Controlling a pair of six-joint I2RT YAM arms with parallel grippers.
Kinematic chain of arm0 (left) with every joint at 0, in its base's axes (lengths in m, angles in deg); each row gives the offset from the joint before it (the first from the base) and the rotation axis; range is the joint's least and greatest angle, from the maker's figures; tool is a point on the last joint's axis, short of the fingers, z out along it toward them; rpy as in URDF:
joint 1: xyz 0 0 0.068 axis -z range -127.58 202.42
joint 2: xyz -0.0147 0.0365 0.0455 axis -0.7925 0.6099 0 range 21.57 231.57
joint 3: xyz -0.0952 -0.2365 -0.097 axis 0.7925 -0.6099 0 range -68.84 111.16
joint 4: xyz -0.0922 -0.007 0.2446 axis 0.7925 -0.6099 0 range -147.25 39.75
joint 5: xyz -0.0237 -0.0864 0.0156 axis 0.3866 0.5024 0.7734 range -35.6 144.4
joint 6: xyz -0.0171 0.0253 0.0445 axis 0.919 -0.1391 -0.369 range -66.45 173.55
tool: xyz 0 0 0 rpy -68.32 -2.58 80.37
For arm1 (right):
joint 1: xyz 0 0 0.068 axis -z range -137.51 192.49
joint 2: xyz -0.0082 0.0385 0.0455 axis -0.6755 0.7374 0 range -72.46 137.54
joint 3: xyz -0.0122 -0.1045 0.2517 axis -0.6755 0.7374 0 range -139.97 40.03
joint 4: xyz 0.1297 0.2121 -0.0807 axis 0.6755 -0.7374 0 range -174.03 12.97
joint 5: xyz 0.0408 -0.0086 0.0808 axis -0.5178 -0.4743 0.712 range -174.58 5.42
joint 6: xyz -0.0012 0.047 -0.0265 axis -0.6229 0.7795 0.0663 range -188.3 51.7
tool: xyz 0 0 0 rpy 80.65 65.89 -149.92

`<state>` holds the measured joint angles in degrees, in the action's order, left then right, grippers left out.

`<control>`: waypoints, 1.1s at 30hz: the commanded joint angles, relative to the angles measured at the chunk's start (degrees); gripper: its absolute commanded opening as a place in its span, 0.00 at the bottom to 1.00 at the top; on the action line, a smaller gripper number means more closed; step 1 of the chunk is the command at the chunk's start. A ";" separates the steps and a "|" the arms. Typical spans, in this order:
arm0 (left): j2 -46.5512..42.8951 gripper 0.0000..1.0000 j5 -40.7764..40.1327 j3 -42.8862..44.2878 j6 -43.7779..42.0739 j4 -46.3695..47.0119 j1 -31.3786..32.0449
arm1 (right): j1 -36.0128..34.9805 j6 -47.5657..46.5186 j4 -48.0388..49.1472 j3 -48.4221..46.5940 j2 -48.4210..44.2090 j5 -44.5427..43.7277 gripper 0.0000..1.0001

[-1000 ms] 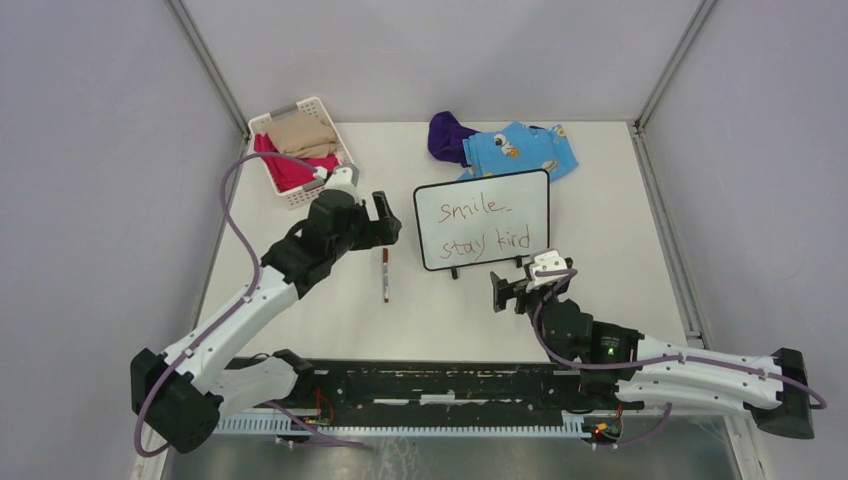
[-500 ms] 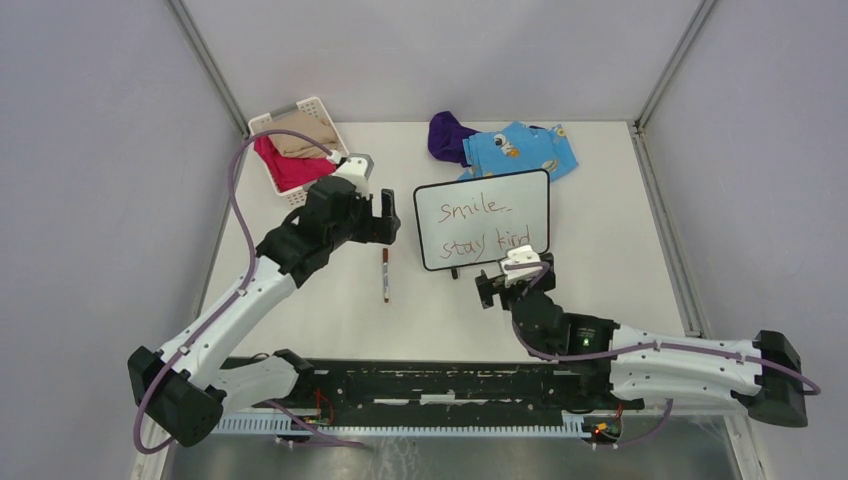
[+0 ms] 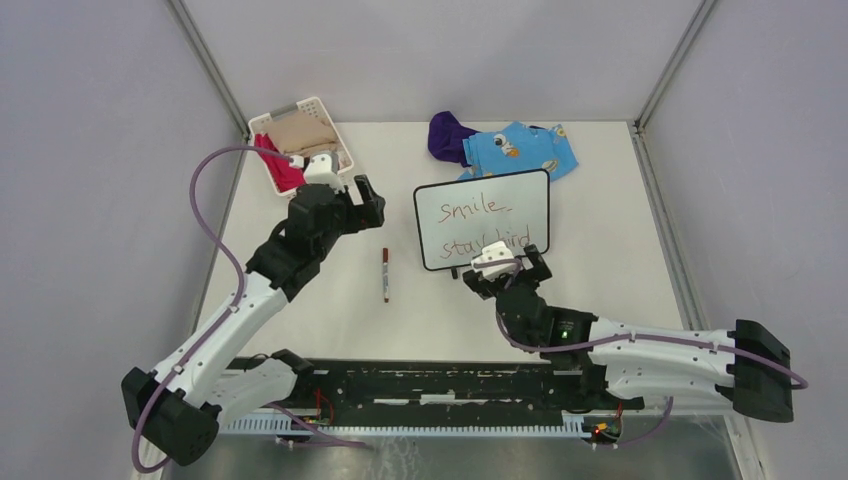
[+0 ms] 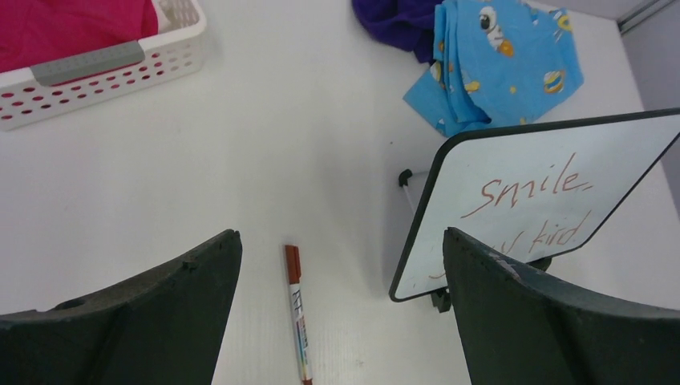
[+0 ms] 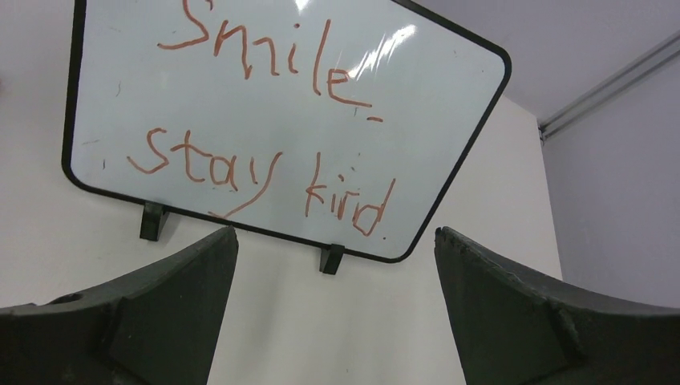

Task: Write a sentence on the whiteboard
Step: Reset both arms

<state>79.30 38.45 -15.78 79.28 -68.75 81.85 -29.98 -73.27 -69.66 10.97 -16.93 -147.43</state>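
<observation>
Right gripper (image 3: 505, 268), jaws wide apart and empty, sits low just in front of the whiteboard (image 3: 483, 218), which stands on its feet mid-table with the sentence (image 5: 273, 120) facing it. Left gripper (image 3: 367, 203), likewise spread and empty, hangs left of the board, near a marker (image 3: 385, 275) lying flat.

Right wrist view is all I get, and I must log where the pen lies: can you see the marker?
Observer: Yes. The marker lies flat on the table, left of the whiteboard, apart from it.
Operator: Is the left pincer holding anything?
Observer: No, the left pincer hangs open and empty over the table near the marker.
Operator: Anything behind the whiteboard?
Observer: A blue printed cloth and a purple cloth.
</observation>
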 commanded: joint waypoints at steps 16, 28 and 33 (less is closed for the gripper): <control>-0.25 1.00 4.26 13.59 -6.66 6.55 -0.06 | 19.78 5.53 -2.76 -26.68 0.17 22.25 0.98; -11.64 1.00 4.44 20.26 -3.27 8.36 -0.07 | 4.83 -19.56 7.95 -34.02 -6.23 6.43 0.98; -12.26 1.00 3.97 25.58 -5.10 4.94 0.02 | -1.31 -24.30 13.30 -34.15 -5.90 3.96 0.98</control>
<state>67.06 42.47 5.37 75.59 -63.53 81.81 -27.83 -89.34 -63.69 -21.77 -23.12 -138.25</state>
